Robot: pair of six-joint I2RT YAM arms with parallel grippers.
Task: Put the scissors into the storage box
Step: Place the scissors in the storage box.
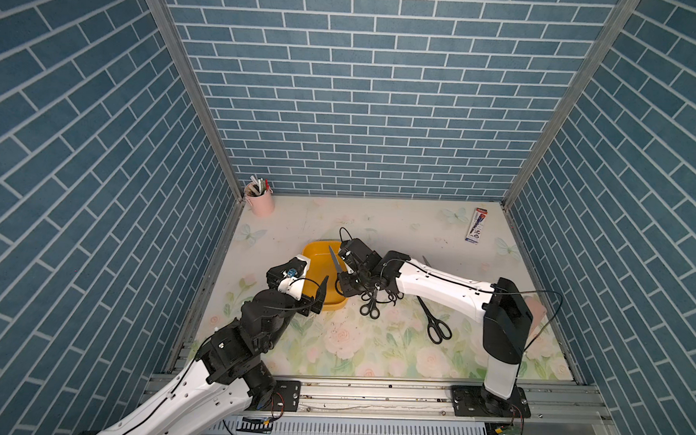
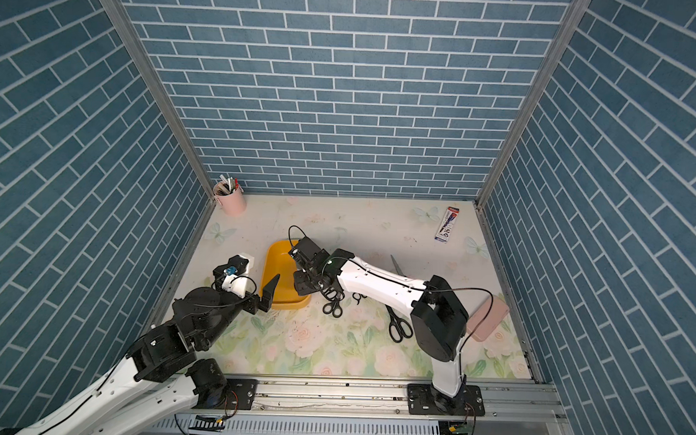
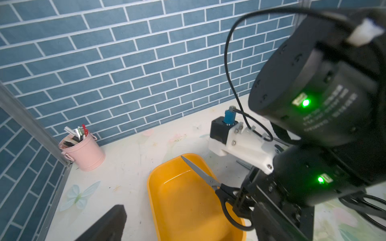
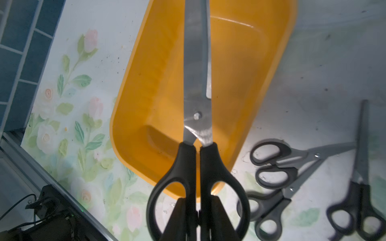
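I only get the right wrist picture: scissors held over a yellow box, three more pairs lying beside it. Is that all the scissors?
Observer: Seemingly not. A steel blade tip pokes out on the far side of the right arm; the rest is hidden.
Visitor: Is there anything that isn't scissors?
Observer: A pink cup holding pens stands in the far left corner.
Visitor: And on the right?
Observer: A flat pink case lies near the right edge, beside that arm.
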